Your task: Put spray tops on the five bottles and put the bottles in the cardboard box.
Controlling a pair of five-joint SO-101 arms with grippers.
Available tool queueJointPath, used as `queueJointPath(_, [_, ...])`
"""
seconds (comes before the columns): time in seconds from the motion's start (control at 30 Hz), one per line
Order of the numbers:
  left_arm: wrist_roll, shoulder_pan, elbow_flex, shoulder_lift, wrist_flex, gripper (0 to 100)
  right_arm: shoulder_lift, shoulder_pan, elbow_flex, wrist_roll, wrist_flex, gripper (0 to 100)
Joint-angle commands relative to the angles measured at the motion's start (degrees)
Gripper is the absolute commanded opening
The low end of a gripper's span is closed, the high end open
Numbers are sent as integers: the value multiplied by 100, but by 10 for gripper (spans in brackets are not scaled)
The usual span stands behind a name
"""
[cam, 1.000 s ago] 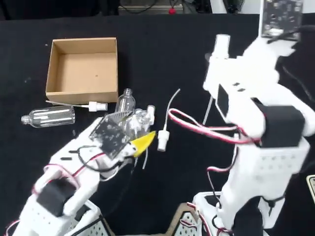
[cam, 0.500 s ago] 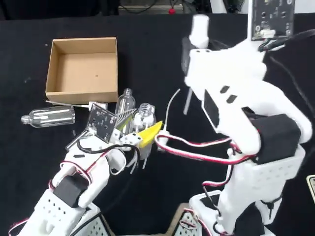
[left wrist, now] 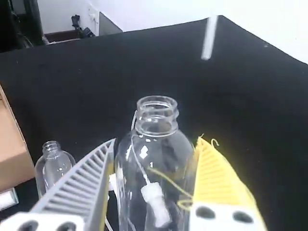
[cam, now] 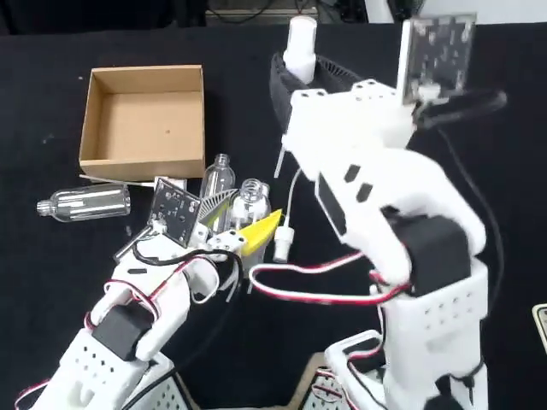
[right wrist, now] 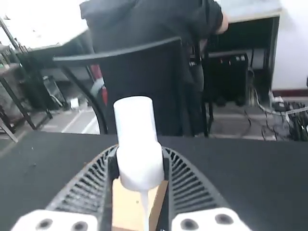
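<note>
My left gripper (cam: 244,218) is shut on an upright clear bottle (left wrist: 153,163) with an open neck (cam: 252,190); grey and yellow jaws press its two sides. A second open bottle (cam: 218,177) stands just behind it, also seen small (left wrist: 52,163) beside the grey jaw. A third bottle (cam: 84,203) lies on its side left of the arm. My right gripper (right wrist: 139,166) is shut on a white spray top (cam: 300,41), held high over the table, its dip tube (cam: 279,162) hanging down. Another spray top (cam: 283,241) lies by the held bottle. The cardboard box (cam: 144,121) is open at back left.
A loose spray top with its tube (cam: 162,184) lies in front of the box. The right arm's tall white body (cam: 402,231) stands over the table's middle right. Black cloth covers the table.
My right arm has swung left and away from the camera with the spray top, now above the held bottle's area. My left gripper lifted the bottle upright and has held still since.
</note>
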Motion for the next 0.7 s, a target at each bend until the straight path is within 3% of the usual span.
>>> queueJointPath(0.0, [26,57,-75,-53,-123,87,-514,-70,760,-62,-782,11])
queueJointPath(0.17, [18,57,-75,-53,-123,87,-857,-290,1393,-97,-1345,11])
queueJointPath(0.67, [18,57,-75,-53,-97,87,-892,-536,1692,-88,-1538,11])
